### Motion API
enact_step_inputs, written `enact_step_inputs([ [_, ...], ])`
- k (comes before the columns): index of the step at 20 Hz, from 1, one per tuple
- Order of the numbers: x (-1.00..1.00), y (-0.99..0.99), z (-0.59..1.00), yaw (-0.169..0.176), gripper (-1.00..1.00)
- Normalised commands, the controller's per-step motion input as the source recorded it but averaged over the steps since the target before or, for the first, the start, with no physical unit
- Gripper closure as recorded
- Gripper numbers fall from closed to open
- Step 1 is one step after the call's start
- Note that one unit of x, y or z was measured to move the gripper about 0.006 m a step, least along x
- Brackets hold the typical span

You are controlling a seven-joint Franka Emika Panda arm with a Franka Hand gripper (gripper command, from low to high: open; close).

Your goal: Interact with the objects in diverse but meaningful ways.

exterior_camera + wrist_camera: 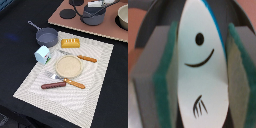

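On the exterior view's left we see the grey long-handled pan [47, 36] on the dark table [17, 60], its handle reaching toward the far left. Just in front of it, the pale blue house-shaped carton [43, 54] stands at the edge of the pale woven placemat [97, 87]; we can read no writing on it. At the mat's near side lies the red-brown sausage [53, 85], touching or just beside the orange-handled fork [67, 81]. The round tan plate [68, 66] sits mid-mat, with the ridged yellow-orange bread loaf [70, 43] beyond it and the orange-handled knife [82, 57] at the plate's far right.

Toward the upper right, on a brown board [60, 19], the gripper [94, 5] hangs over a dark pot [93, 17]. In the wrist view the silver fish [200, 65], with a black eye, a curved smile and a small fin mark, is clamped between the green-padded fingers [168, 80], which press on both its sides.
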Motion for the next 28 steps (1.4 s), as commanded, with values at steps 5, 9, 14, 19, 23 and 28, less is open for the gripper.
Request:
enact_step_inputs([
  [5, 0.10, 0.19, 0.42, -0.035, -1.00],
  [9, 0.01, 0.08, 0.98, -0.059, -1.00],
  [14, 0.19, -0.22, 0.97, -0.033, -1.00],
  [19, 0.42, -0.77, 0.54, -0.003, -1.00],
  [23, 0.35, -0.84, 0.32, 0.000, -1.00],
  [28, 0.31, -0.88, 0.16, 0.000, -1.00],
])
